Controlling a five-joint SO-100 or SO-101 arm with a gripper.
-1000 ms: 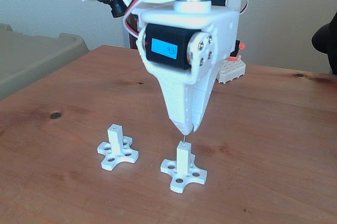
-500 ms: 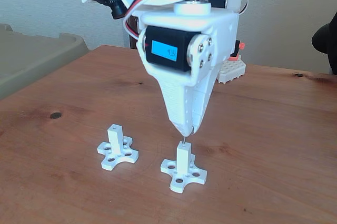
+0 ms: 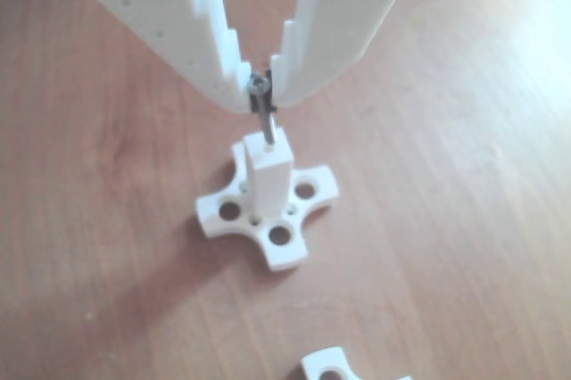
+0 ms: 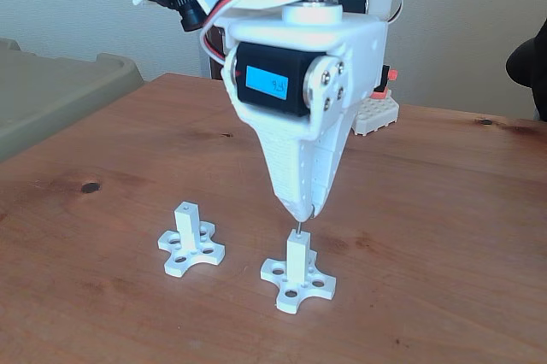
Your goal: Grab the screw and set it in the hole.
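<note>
My white gripper (image 4: 303, 210) points straight down and is shut on the head end of the thin grey screw (image 4: 300, 226). The screw (image 3: 265, 121) hangs upright between the fingertips (image 3: 234, 86). Its lower tip meets the square top face of a white post (image 3: 268, 185) that stands on a cross-shaped base (image 3: 284, 246). The hole in that face is hidden under the screw tip, and I cannot tell how deep the tip sits. In the fixed view this post (image 4: 297, 258) is right below the gripper.
A second white post (image 4: 185, 222) on its own cross base stands to the left on the wooden table (image 4: 444, 236), a tiny hole in its top. A white block with red parts (image 4: 376, 112) lies behind the arm. A beige bin (image 4: 51, 95) is at far left.
</note>
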